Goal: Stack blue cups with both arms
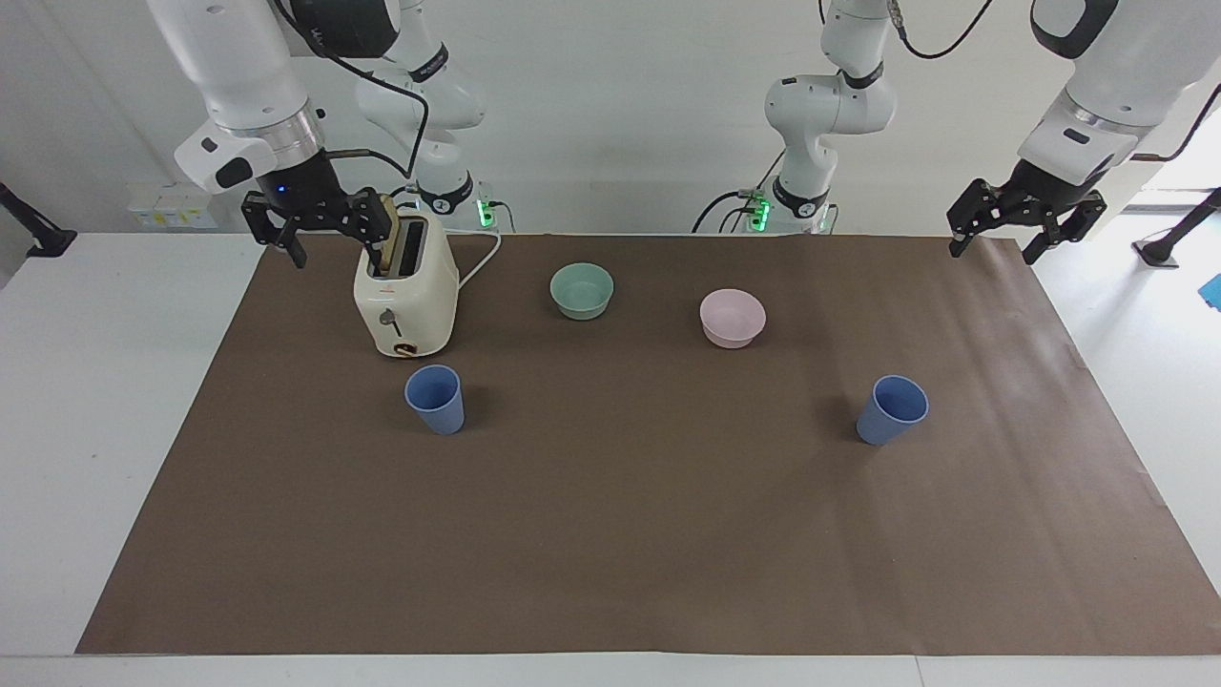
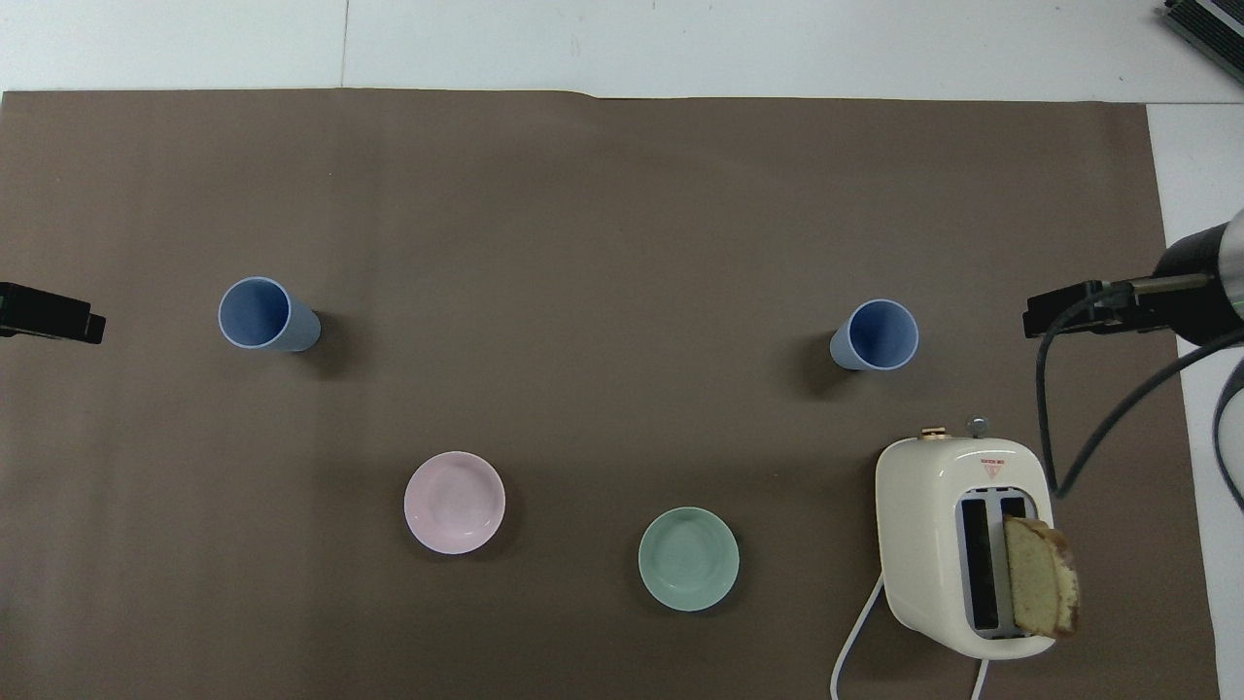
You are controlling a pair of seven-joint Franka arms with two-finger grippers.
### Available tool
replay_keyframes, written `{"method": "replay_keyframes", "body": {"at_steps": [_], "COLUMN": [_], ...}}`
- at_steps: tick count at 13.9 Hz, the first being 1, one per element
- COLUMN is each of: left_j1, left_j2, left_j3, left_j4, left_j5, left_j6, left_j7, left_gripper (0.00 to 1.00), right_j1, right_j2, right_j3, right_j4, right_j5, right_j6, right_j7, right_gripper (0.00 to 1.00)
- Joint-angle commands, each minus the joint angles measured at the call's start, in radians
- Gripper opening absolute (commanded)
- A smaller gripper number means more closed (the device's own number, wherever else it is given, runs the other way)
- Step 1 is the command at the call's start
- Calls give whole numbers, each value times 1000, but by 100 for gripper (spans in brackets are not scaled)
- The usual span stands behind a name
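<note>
Two blue cups stand upright and apart on the brown mat. One cup is toward the right arm's end, just farther from the robots than the toaster; it also shows in the overhead view. The other cup is toward the left arm's end and shows in the overhead view. My right gripper hangs open and empty in the air beside the toaster's top, with its tip in the overhead view. My left gripper hangs open and empty over the mat's corner near its base, with its tip in the overhead view.
A cream toaster with a slice of bread in one slot stands near the right arm, its white cord trailing toward the robots. A teal bowl and a pink bowl sit between the arms' bases. The brown mat covers the table.
</note>
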Motion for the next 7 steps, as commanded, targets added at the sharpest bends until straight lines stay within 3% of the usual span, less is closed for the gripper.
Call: {"method": "replay_keyframes", "body": {"at_steps": [1, 7], "left_j1": [-14, -17], "left_j2": [-29, -35], "left_j3": [7, 7], "left_j4": [-36, -50], "left_j5": [5, 5], "left_j6": [17, 30], "left_j7": [1, 1], "left_gripper": [100, 100], "right_j1": [-13, -13], "right_j2": [-20, -20], "right_j3": [7, 7], "right_j4": [-21, -21], "right_j5": [9, 9], "right_j6": [10, 8], "right_j7": [8, 9], "right_gripper": [100, 100]}}
